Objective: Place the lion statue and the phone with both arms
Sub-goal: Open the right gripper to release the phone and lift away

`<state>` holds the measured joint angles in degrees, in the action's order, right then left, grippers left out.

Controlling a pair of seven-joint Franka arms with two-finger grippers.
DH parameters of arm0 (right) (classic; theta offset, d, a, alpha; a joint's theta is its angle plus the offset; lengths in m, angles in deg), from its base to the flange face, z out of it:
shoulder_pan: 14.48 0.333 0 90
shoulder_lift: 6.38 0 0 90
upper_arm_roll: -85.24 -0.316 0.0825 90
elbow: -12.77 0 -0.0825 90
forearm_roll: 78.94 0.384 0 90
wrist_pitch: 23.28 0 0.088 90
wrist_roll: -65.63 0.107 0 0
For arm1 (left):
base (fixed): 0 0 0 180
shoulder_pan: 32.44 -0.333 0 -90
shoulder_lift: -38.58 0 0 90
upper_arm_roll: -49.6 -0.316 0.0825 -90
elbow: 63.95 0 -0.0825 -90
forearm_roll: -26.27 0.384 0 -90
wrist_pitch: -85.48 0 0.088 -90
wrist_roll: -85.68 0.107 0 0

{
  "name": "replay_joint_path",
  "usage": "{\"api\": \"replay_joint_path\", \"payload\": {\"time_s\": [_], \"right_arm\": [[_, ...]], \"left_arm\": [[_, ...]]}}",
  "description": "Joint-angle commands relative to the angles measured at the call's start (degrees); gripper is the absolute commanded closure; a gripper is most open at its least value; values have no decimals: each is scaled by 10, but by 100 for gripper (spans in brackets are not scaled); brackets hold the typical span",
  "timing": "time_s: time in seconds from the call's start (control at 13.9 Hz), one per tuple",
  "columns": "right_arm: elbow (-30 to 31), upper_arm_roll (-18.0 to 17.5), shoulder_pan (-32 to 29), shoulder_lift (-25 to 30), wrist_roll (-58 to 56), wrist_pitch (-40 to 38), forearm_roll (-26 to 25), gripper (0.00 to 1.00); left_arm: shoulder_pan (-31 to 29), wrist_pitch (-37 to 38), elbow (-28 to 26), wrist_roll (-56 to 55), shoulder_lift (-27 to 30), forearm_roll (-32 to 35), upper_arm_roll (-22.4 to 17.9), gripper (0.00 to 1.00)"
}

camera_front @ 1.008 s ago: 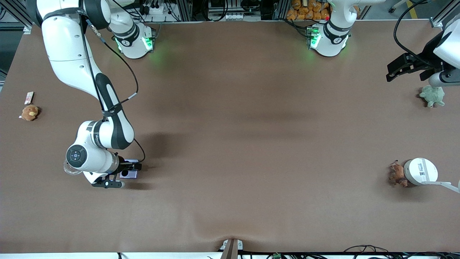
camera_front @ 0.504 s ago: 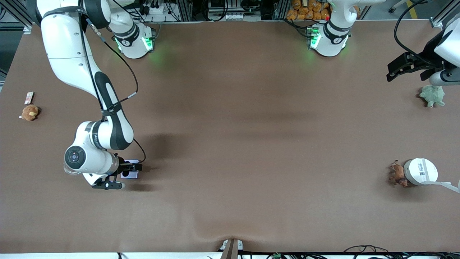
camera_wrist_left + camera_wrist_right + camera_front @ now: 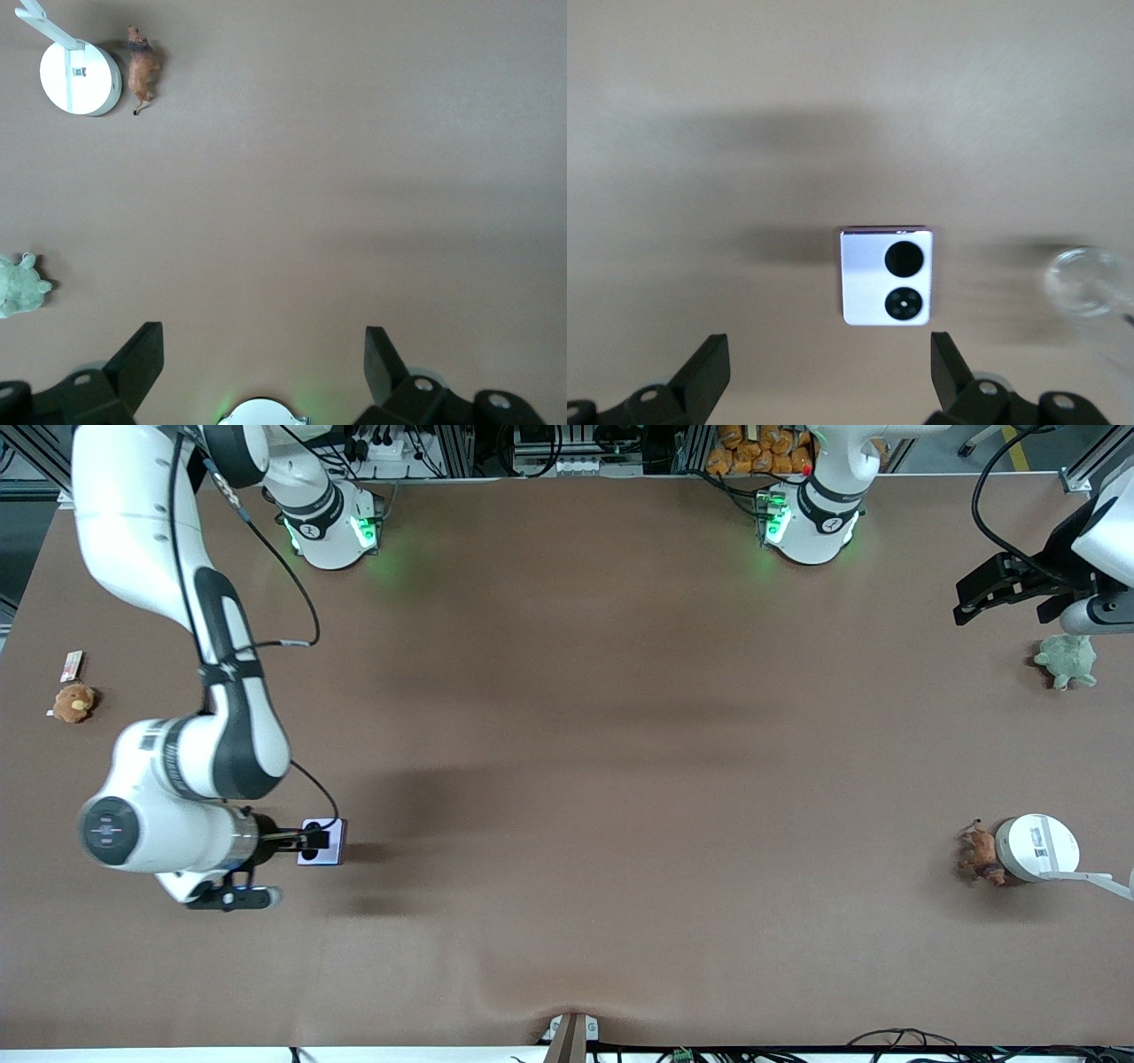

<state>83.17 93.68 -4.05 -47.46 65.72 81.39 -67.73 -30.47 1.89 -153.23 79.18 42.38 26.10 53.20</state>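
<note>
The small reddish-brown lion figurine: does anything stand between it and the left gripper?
Nothing visible does. The left gripper, open, hangs beside the green plush turtle. The reddish-brown lion figurine lies nearer the front camera, touching the round white device, with bare brown table between.

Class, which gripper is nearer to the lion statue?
Left. The left gripper hangs open beside the green turtle, at the lion statue's end; the right gripper is open over the phone.
</note>
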Motion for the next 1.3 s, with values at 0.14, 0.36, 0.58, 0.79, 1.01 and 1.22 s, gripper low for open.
{"api": "replay_joint_path", "payload": {"time_s": [0.14, 0.36, 0.58, 0.79, 1.01, 1.22], "right_arm": [[-61, -13, -34, 81, -9, -92, -3, 0], [-61, -10, -44, 138, -8, -122, -6, 0], [-61, -11, -65, 197, -5, -177, -5, 0], [-60, -13, -75, 254, 1, -265, -3, 0], [-7, -40, -89, 327, 66, -304, -21, 0], [71, -84, -100, 385, 138, -322, -50, 0]], "left_arm": [[-4, 5, 11, 8, -4, -6, 3, 0], [-4, 5, 11, 7, -4, -6, 3, 0], [-4, 6, 10, 7, -4, -6, 3, 0], [-5, 6, 10, 7, -4, -6, 3, 0], [-5, 6, 9, 7, -4, -6, 2, 0], [-5, 6, 9, 7, -5, -6, 2, 0]]}}
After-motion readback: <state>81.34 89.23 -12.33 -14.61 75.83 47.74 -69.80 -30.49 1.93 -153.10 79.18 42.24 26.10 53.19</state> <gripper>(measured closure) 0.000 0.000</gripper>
